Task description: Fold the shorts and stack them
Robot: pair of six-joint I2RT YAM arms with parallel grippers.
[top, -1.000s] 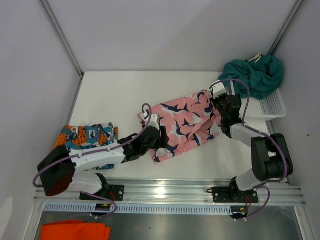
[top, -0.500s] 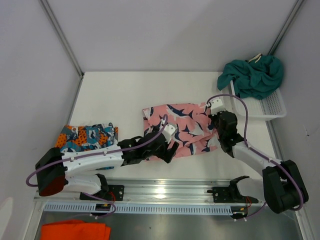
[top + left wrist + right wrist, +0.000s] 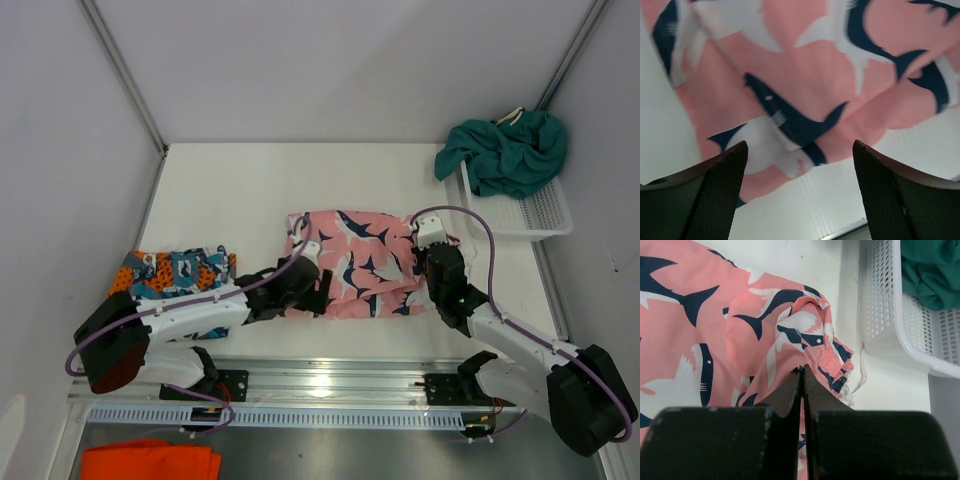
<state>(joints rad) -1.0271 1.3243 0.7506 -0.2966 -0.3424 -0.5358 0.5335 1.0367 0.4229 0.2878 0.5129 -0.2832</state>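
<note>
1. The left gripper point(image 3: 799, 150) hangs with its fingers wide apart and nothing between them. It is just above the 7 o'clock corner of the pink fabric shorts with navy-and-white sharks point(image 3: 365, 262).
2. The right gripper point(image 3: 802, 371) has its fingers pressed together. The pink cloth peaks up into their tips, so it looks clamped on a pinch of fabric at the 3 o'clock edge of that pair.
3. The pink shorts lie near the middle of the white table point(image 3: 230, 190). They are spread fairly flat on the left and rumpled into a small bunch at the right end.
4. At 9 o'clock from them, well apart and by the table's left edge, sits the blue, orange and white graphic-print fabric shorts point(image 3: 175, 272). It is a compact bundle that looks already folded.
5. At 2 o'clock, the plain teal green fabric shorts point(image 3: 510, 150) are heaped, crumpled, in the far end of the white plastic mesh basket point(image 3: 545, 215).
6. Judged from this layout, roughly a third of the task is done.
   - One pair appears folded.
   - The pink pair is being laid out or folded.
   - The teal pair is untouched.
   - Nothing is stacked yet.
</note>
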